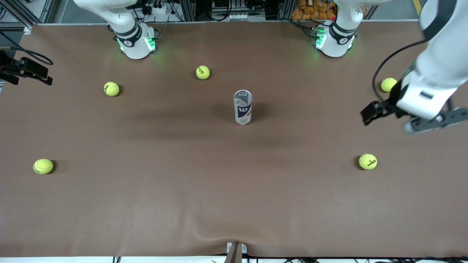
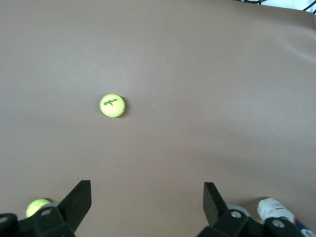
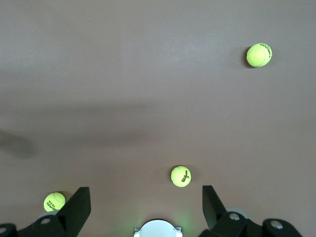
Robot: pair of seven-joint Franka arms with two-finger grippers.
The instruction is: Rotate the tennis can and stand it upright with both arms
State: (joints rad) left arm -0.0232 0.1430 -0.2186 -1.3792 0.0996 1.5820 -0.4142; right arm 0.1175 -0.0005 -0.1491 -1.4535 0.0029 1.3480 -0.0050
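The tennis can [image 1: 242, 107] stands upright in the middle of the table, open end up, with its white and navy label and "W" logo facing the front camera. A bit of it shows in the left wrist view [image 2: 274, 208]. My left gripper [image 1: 380, 113] hangs high over the left arm's end of the table, well away from the can. In its own view it [image 2: 146, 190] is open and empty. My right gripper [image 3: 145, 193] is open and empty, high above its own base [image 3: 158, 229]. It shows at the far left edge of the front view.
Several yellow-green tennis balls lie around the can: [image 1: 202, 72], [image 1: 111, 88], [image 1: 43, 166], [image 1: 368, 161], [image 1: 388, 84]. My black right gripper with its cable [image 1: 25, 69] hangs high over the table's edge at the right arm's end. The brown cloth wrinkles near the front edge [image 1: 219, 233].
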